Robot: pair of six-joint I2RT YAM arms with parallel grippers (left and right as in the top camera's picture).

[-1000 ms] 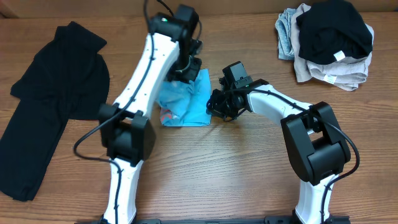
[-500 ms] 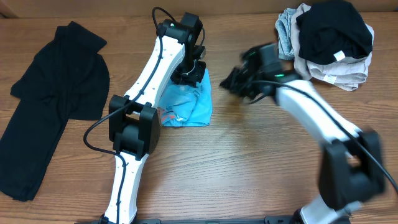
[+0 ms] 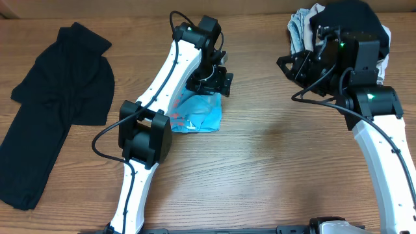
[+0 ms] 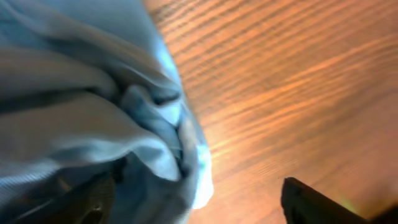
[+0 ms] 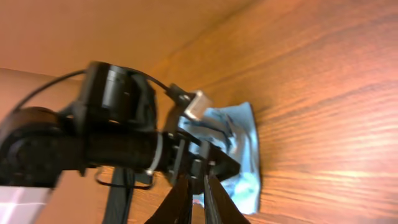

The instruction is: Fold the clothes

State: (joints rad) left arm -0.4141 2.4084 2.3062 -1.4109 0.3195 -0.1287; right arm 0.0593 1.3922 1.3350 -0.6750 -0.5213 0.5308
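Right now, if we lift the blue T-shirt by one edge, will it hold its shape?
Probably floppy: the light blue T-shirt lies bunched in soft folds, so it should drape and unfold when lifted. Likely light, being thin cloth; a push would wrinkle it rather than slide it whole across the wooden table.

No legible text; print on T-shirt [image 3: 198, 117] unreadable

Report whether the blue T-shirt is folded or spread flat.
Folded, roughly: the blue T-shirt lies as a small, rumpled bundle, and the left wrist view shows bunched layers.
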